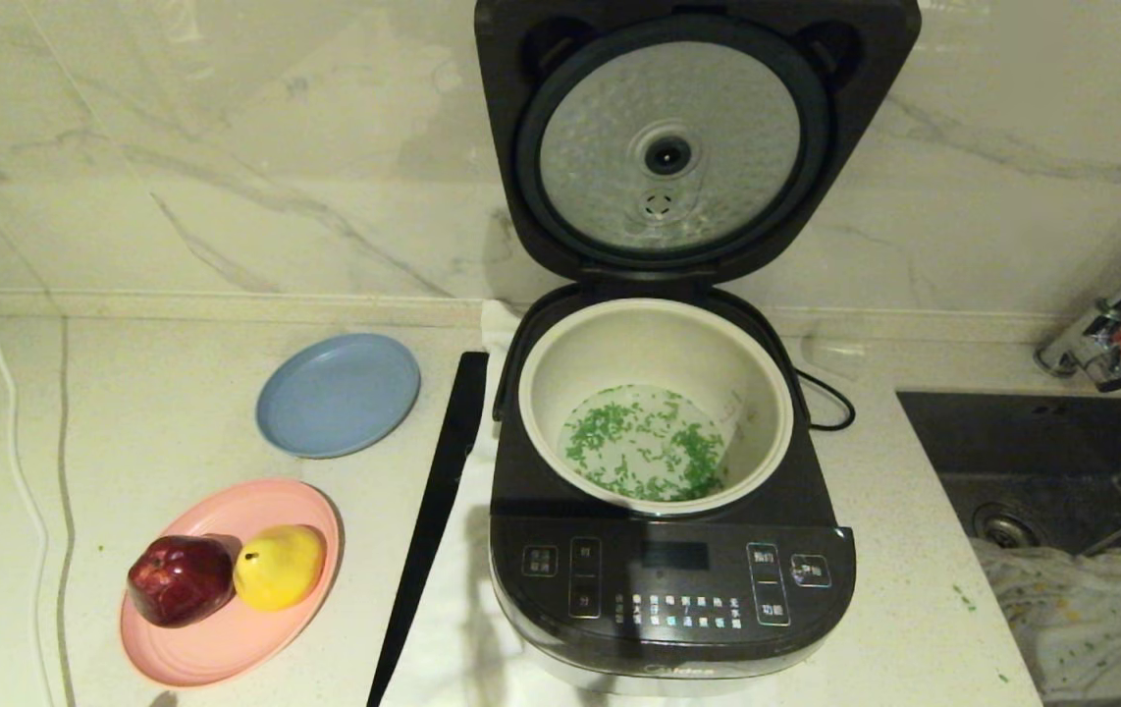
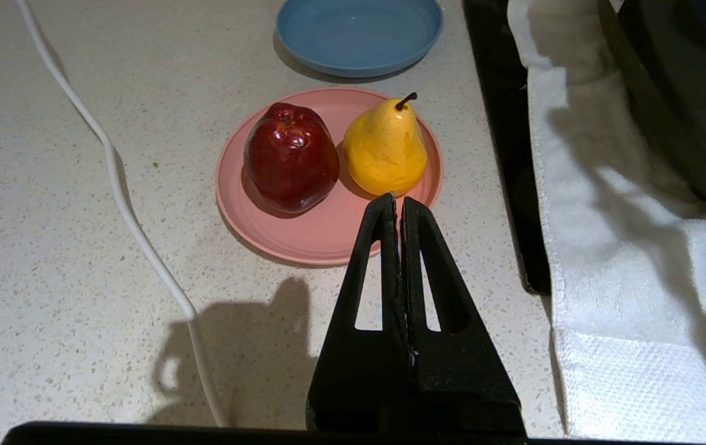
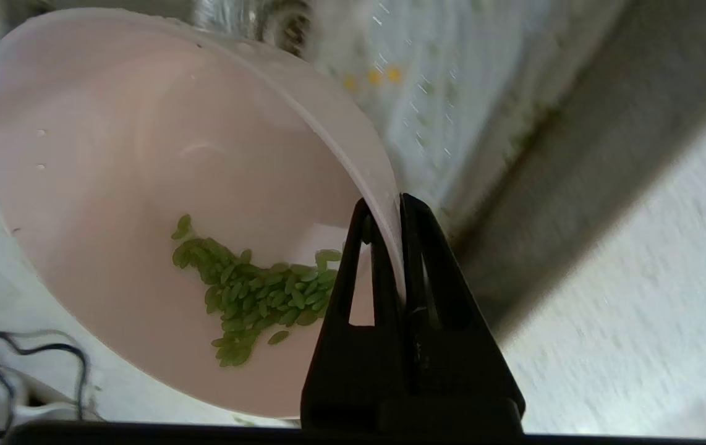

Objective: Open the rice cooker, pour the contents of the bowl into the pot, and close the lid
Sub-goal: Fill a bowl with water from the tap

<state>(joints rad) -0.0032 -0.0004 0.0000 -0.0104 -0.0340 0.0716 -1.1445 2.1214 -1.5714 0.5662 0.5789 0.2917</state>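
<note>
Now pale pink bowl point(image 3: 143, 185) — green contents point(image 3: 248, 296) clinging inside, right end effector point(image 3: 397, 210) clamped on rim, left end effector point(image 2: 397, 207) together.

Head cam is looking steeply down at the counter point(image 1: 178, 393), mid-range. Left wrist cam is hovering low over the pink plate point(image 2: 328, 235), sharing it and the blue plate point(image 1: 338, 395) with head. Right wrist cam is sitting close on the bowl point(image 3: 143, 185).

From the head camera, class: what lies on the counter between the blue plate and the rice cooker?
In the head view, a long black strip lies between the blue plate and rice cooker.
</note>
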